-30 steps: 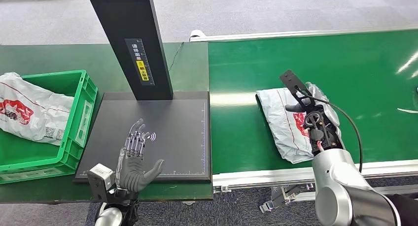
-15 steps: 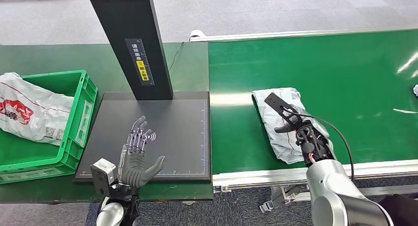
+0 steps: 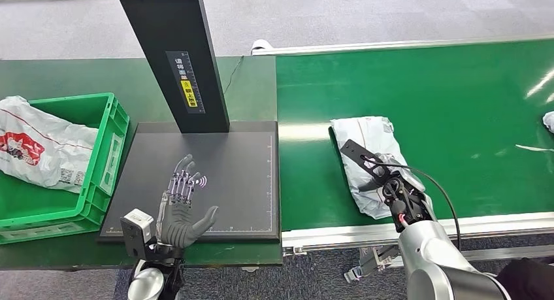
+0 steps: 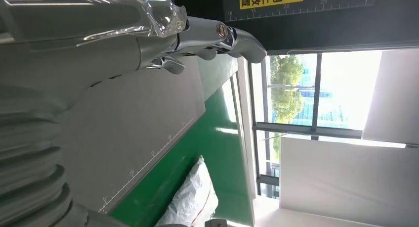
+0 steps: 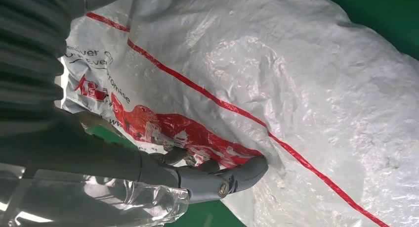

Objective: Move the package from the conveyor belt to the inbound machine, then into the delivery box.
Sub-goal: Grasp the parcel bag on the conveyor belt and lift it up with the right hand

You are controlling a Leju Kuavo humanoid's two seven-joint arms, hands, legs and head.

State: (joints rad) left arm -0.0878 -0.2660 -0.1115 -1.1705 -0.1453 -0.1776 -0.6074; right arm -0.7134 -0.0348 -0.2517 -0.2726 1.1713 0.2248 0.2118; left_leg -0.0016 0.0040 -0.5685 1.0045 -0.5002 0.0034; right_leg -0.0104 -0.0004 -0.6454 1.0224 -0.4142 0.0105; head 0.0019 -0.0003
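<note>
White plastic package [image 3: 366, 157] with red print lies on the green conveyor belt [image 3: 457, 97], at about 4 o'clock in the head view, close to the belt's near edge. Right hand [image 3: 387, 180] is on top of its near end. In the right wrist view the fingers [image 5: 232, 175] press into the wrinkled film of the package [image 5: 276, 88] right at the red logo; whether they actually pinch the film or just rest on it, cannot tell, the contact is half hidden by the hand itself.

Left hand [image 3: 181, 205] at 7 o'clock, palm sideways over the black inbound machine [image 3: 215, 176], fingers spread and straight, holding nothing. Left wrist view shows the same: left hand [image 4: 148, 39] with fingers extended above the grey platform, package [image 4: 190, 200] visible on the belt beyond the platform edge.

Machine's black column [image 3: 173, 51] rises at 11 o'clock, with a yellow label and a ruler strip on its face. Green delivery box [image 3: 98, 163] at 9 o'clock, just beside the machine's platform, with another white bag [image 3: 39, 150] with red print already inside, leaning over its far rim. Small white scrap [image 3: 547, 121] on the belt at 3 o'clock, well apart from the package.
</note>
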